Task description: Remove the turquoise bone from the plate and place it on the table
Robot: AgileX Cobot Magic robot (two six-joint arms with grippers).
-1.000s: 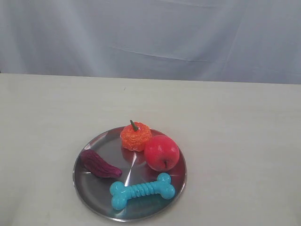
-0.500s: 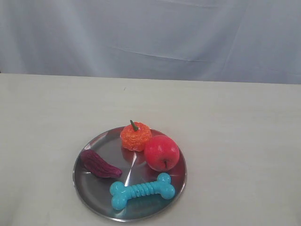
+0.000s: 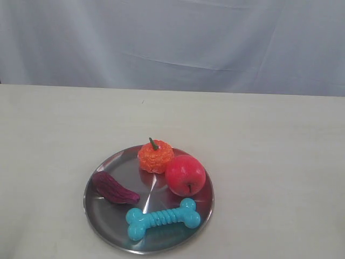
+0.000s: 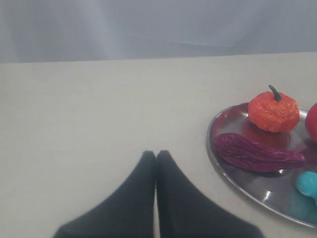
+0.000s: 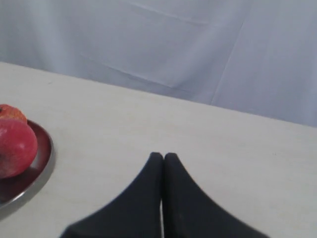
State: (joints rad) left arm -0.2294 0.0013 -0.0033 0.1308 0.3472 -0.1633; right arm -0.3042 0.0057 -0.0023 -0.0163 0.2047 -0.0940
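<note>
The turquoise bone [image 3: 163, 217] lies on the near part of the round silver plate [image 3: 103, 216], which rests on the beige table [image 3: 269, 140]. Only one knobbed end of the bone [image 4: 309, 184] shows in the left wrist view, at the plate [image 4: 233, 168] edge. My left gripper [image 4: 156, 154] is shut and empty over bare table beside the plate. My right gripper [image 5: 163, 156] is also shut and empty, over the table on the plate's [image 5: 43, 158] other side. Neither gripper appears in the exterior view.
On the plate with the bone sit a red apple [image 3: 185, 175], an orange knobbly pumpkin toy [image 3: 155, 155] and a dark purple ridged toy [image 3: 114, 188]. A pale grey cloth backdrop [image 3: 172, 43] hangs behind the table's far edge.
</note>
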